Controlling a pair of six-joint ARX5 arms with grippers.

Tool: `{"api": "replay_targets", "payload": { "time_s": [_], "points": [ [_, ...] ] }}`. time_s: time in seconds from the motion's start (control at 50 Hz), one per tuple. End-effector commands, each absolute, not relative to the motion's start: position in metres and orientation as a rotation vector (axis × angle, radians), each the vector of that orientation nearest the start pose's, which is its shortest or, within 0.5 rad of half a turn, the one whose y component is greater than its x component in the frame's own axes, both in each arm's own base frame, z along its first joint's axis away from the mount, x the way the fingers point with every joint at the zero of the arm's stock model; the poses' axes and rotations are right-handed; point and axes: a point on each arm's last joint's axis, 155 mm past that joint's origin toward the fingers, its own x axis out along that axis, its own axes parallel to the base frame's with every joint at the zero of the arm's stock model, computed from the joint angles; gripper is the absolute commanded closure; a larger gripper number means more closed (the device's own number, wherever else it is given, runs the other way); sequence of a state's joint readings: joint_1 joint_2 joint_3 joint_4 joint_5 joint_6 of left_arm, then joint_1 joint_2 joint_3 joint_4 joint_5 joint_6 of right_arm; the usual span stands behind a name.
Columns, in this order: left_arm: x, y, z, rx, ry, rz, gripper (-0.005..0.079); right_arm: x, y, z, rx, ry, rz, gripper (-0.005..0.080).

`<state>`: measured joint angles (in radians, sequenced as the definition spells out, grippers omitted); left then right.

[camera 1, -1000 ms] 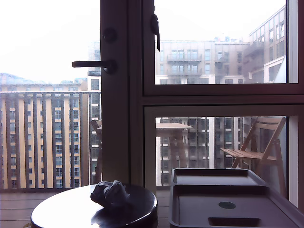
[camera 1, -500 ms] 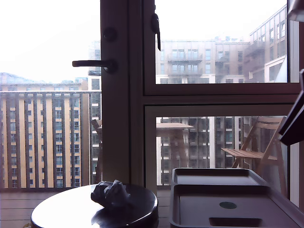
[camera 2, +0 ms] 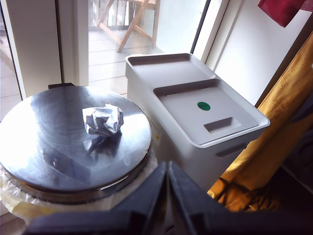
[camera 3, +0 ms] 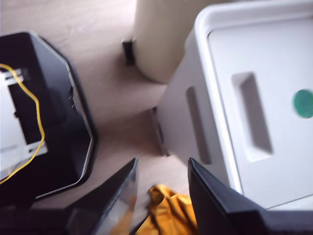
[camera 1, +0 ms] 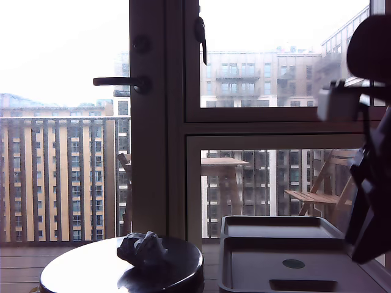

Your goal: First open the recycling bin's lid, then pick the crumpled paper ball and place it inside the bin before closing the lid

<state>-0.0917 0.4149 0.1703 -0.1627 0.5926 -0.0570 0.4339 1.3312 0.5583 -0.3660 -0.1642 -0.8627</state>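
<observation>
The crumpled paper ball (camera 1: 142,249) (camera 2: 102,120) lies on the metal lid of a round bin. Beside it, at the exterior view's right, stands the light-grey recycling bin (camera 2: 178,147) (camera 3: 183,112). Its lid (camera 1: 256,268) (camera 2: 186,110) (camera 3: 274,58) lies flat and closed, with a green round mark (camera 2: 203,105) and a rectangular recess (camera 3: 252,115). My first gripper (camera 2: 168,169) is shut on nothing, short of both bins. My second gripper (camera 3: 161,191) is open above the floor beside the bin's wall. A dark arm (camera 1: 369,183) hangs over the bin at the exterior view's right.
A black base with a yellow cable (camera 3: 58,122) sits on the floor near the bin. Yellow cloth (camera 3: 168,205) (camera 2: 279,142) lies on the floor by the bin's side. A window frame (camera 1: 159,152) stands right behind both bins, with a folding chair (camera 1: 330,189) outside.
The dark arm has come in from the exterior view's right and now hangs lower and further in over the bin. The paper ball and the lid have not moved.
</observation>
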Motion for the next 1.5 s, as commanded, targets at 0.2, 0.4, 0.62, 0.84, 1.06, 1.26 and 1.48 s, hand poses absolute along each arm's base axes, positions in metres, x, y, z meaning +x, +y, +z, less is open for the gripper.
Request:
{"api": "replay_targets", "payload": {
  "time_s": [0.2, 0.4, 0.62, 0.84, 1.06, 1.26, 1.48],
  "points": [
    [0.222, -0.125, 0.122, -0.153, 0.418, -0.67, 0.0753, 0.273, 0.154, -0.015, -0.938, 0.925, 1.022, 0.0459],
    [0.222, -0.126, 0.122, -0.157, 0.42, -0.676, 0.0753, 0.286, 0.157, -0.034, -0.985, 0.956, 1.074, 0.0459],
    [0.221, -0.126, 0.12, -0.167, 0.432, -0.674, 0.0753, 0.303, 0.154, -0.045, -1.021, 0.952, 1.09, 0.0459],
    [0.221, -0.126, 0.12, -0.167, 0.432, -0.674, 0.0753, 0.315, 0.149, -0.057, -1.038, 0.958, 1.074, 0.0459],
    [0.221, -0.125, 0.12, -0.167, 0.432, -0.673, 0.0753, 0.318, 0.145, -0.069, -1.049, 0.965, 1.081, 0.0459],
    [0.221, -0.125, 0.12, -0.167, 0.432, -0.673, 0.0753, 0.321, 0.145, -0.078, -1.065, 0.957, 1.082, 0.0459],
    [0.221, -0.125, 0.12, -0.167, 0.433, -0.673, 0.0753, 0.321, 0.139, -0.092, -1.088, 0.982, 1.082, 0.0459]
  ]
}}
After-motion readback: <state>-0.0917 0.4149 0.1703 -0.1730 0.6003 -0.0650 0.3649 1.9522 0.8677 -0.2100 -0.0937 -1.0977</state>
